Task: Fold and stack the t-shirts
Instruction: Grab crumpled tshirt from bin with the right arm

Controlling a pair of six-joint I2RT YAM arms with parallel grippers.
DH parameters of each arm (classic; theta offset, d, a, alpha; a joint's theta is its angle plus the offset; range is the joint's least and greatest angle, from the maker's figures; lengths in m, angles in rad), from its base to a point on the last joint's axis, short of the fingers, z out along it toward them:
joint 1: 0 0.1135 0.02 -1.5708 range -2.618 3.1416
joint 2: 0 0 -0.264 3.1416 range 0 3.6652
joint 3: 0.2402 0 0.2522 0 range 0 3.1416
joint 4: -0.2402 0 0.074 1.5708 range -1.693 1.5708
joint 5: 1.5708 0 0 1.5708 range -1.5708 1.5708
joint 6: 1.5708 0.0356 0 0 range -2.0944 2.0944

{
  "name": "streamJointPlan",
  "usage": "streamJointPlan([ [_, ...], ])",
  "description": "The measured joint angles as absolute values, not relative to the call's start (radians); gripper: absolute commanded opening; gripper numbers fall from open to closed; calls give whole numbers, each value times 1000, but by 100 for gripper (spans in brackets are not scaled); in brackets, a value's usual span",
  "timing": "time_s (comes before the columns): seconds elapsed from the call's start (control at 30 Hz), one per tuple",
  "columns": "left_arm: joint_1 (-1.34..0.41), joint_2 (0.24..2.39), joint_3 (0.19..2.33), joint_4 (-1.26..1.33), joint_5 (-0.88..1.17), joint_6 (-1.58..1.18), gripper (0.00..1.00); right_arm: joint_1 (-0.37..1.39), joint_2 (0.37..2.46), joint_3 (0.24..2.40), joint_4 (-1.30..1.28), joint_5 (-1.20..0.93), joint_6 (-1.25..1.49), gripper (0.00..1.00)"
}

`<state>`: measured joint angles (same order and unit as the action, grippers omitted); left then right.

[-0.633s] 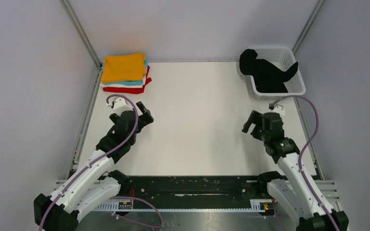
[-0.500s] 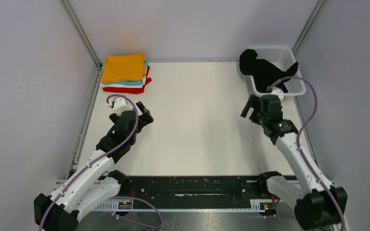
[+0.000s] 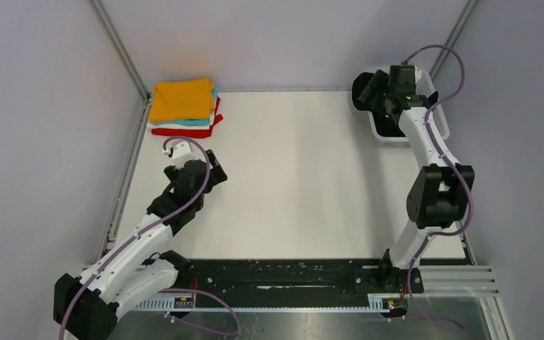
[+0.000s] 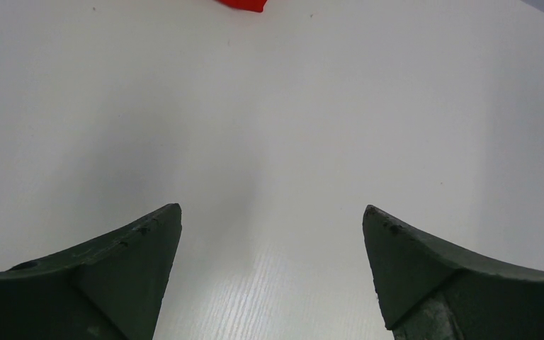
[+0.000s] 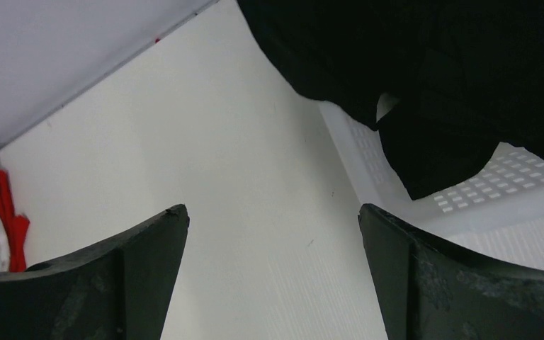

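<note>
While jaws stand wide apart with nothing between them, right gripper (image 3: 375,86) hangs at far right over left side of white mesh basket (image 3: 391,139), close above black t-shirt (image 5: 425,71) heaped inside, cloth spilling over basket's left wall. Right arm stretched far across table (image 3: 290,170). Left gripper (image 3: 212,167) likewise spread wide, empty, well above bare white tabletop on left side. Stack of folded t-shirts (image 3: 183,108) in far left corner, orange on top, teal, white, red beneath, just beyond left gripper.
</note>
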<state>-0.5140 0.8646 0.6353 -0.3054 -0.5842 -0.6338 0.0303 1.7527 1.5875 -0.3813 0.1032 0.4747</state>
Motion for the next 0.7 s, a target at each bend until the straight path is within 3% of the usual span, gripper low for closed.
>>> streamJointPlan([
  [0.13,-514,901,642,-300,-585,-627,99,-86,1938,1755,-367,20,612,99],
  [0.27,-514,947,670,-302,-585,-625,99,-173,2037,1784,-315,-30,761,99],
  [0.7,-514,956,686,-307,-599,-618,99,-168,2450,2144,-265,-151,1097,99],
])
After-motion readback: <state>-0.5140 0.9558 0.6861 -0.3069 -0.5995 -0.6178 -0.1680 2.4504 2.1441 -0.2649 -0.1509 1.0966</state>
